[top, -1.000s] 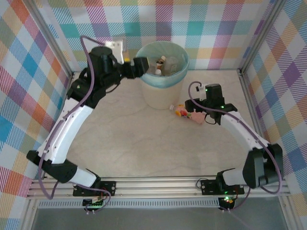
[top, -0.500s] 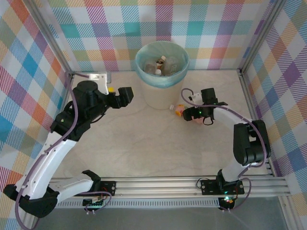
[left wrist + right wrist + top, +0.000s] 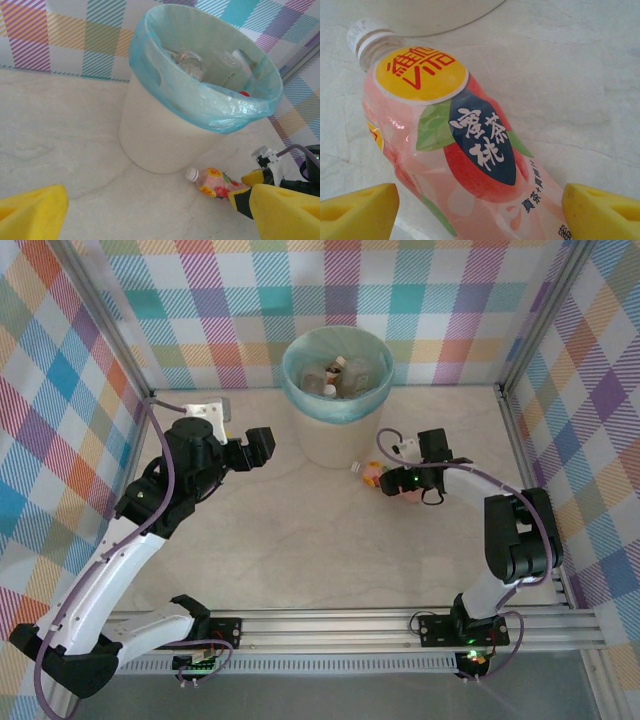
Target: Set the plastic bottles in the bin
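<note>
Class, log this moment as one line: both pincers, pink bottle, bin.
left pincer: open, empty | right pincer: open, astride pink bottle | pink bottle: lying beside bin | bin: bottles inside

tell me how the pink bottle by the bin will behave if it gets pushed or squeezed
The pink bottle lies on its side on the smooth table, so a push would probably roll it. Its glossy, slightly wrinkled surface suggests a slippery, thin wall that may give under a squeeze.
</note>
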{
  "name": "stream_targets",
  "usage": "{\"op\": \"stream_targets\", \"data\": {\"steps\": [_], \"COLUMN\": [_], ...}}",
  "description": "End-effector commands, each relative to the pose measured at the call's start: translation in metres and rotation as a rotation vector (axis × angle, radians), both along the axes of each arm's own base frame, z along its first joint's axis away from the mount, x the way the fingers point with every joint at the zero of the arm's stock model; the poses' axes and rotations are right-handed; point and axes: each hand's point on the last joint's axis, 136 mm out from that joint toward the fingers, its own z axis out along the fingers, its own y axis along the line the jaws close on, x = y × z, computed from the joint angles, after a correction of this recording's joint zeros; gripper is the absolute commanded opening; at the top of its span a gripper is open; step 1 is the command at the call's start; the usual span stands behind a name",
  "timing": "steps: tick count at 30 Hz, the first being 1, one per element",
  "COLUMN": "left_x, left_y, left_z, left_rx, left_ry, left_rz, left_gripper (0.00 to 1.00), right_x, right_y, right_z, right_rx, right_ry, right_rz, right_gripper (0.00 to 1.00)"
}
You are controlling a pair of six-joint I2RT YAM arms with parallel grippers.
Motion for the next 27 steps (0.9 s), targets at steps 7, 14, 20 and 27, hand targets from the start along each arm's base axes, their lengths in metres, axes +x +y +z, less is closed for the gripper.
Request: {"op": "stream_targets", "data": {"steps": [7, 14, 20, 27], "left_x": [0.001, -0.005, -0.006, -0.010], "left_y": [0.002, 0.007, 0.010, 0.018], "left_z": [0.003, -0.001, -0.008, -0.004], "left_rx": [-0.030, -0.024, -0.019, -0.018], "left_ry": [-0.013, -0.006, 0.007, -0.004], "left_rz": [0.026, 0.034, 0.048, 0.075], "left_gripper": [0.94, 0.94, 0.94, 0.94], "right_x": [-0.064, -0.082, -0.087, -0.093], "right_y": [0.040, 0.061, 0.069, 0.078], "right_z": [-0.011, -0.014, -0.026, -0.026], "right_rx": [-0.082, -0.094, -0.162, -0.176], "right_ry": [0.142, 0.168, 0.196, 0.210], "right_rz": [0.117, 0.196, 0.232, 0.232], "right_gripper": [0.87, 0.88, 0.83, 0.82]}}
